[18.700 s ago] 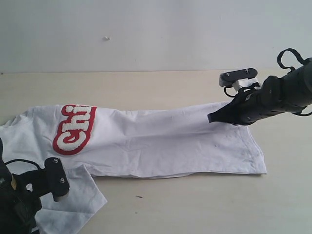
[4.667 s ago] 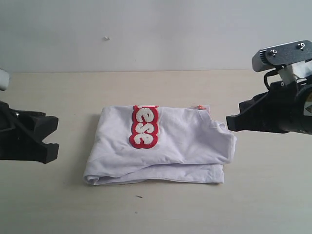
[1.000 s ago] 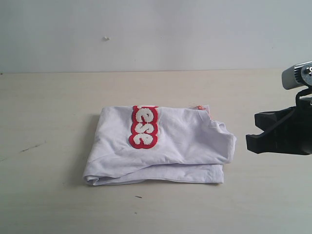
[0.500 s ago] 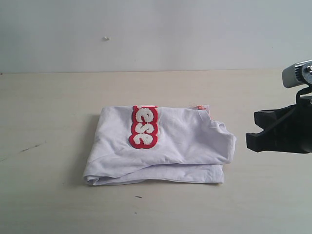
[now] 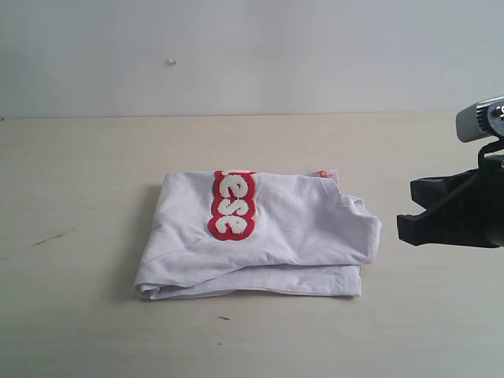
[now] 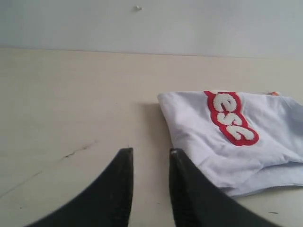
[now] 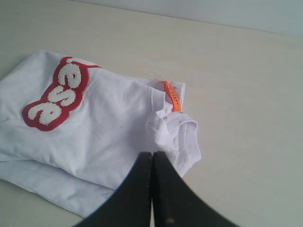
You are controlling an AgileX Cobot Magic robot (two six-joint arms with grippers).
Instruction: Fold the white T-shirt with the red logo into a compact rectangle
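Observation:
The white T-shirt (image 5: 268,236) lies folded into a thick rectangle in the middle of the table, its right edge bunched. The red logo (image 5: 232,205) runs across its top layer, showing the letters "ese". An orange neck tag (image 5: 321,172) peeks out at the far right corner. My right gripper (image 5: 405,213) hovers to the right of the shirt, apart from it; in the right wrist view this gripper (image 7: 152,153) is shut and empty, above the shirt (image 7: 109,127). My left gripper (image 6: 150,151) is open, off the shirt's (image 6: 227,142) left edge, and is out of the exterior view.
The pale wooden table (image 5: 94,157) ends at a plain white wall at the back. A dark scratch (image 5: 51,236) marks the table to the shirt's left, and a small speck (image 5: 224,318) lies in front of it.
The shirt went from a long strip to a folded rectangle. Both arms drew back from it, the left one out of the exterior view. Only my left gripper has moved in the last second.

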